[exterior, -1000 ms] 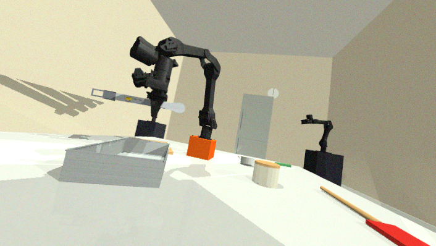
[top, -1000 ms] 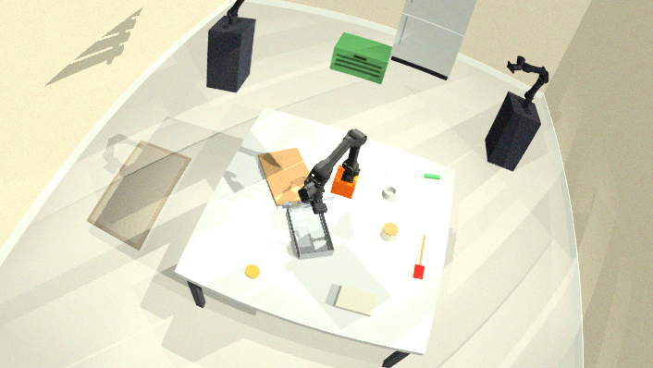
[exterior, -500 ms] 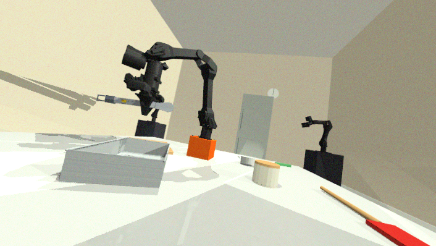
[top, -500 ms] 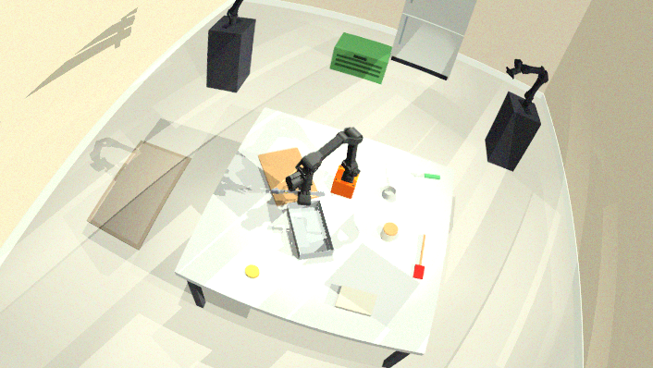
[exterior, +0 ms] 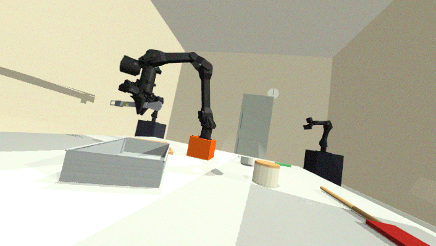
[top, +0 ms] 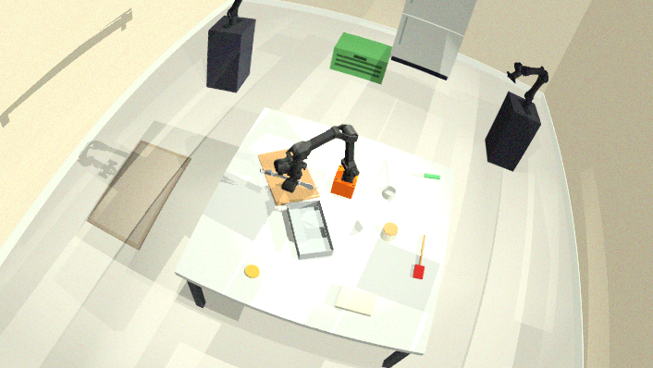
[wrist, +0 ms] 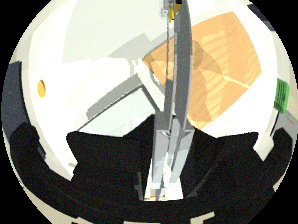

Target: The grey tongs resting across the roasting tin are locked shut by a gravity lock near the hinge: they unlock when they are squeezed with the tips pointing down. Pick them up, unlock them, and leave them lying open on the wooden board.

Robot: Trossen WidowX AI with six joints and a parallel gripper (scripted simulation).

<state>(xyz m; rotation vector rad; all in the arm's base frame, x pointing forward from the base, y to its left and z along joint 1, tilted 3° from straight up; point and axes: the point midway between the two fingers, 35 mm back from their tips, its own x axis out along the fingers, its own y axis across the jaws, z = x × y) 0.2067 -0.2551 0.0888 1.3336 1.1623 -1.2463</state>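
Tool (exterior: 147, 106) around tongs (exterior: 121, 103), fingertips partly hidden.

White table (top: 296, 296), dark legs. At centre: grey roasting tin (top: 309, 229). Wooden board (top: 287, 194) at 11 o'clock, touching the tin's corner; orange arm base (top: 344, 186) at 12. Metal ring (top: 389, 192) and green marker (top: 431, 176) toward 2. Lidded canister (top: 389, 231) at 3, red spatula (top: 419, 263) at 4, cream pad (top: 355, 300) at 5, yellow disc (top: 252, 271) at 8.

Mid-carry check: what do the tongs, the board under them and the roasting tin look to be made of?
Tongs, shut in the gripper: likely metal, plain grey, thin flat arms. Board: looks like wood, matte orange-tan, faint banding in the wrist view. Roasting tin: probably sheet metal, flat grey, thin upright walls; no shine confirms it.
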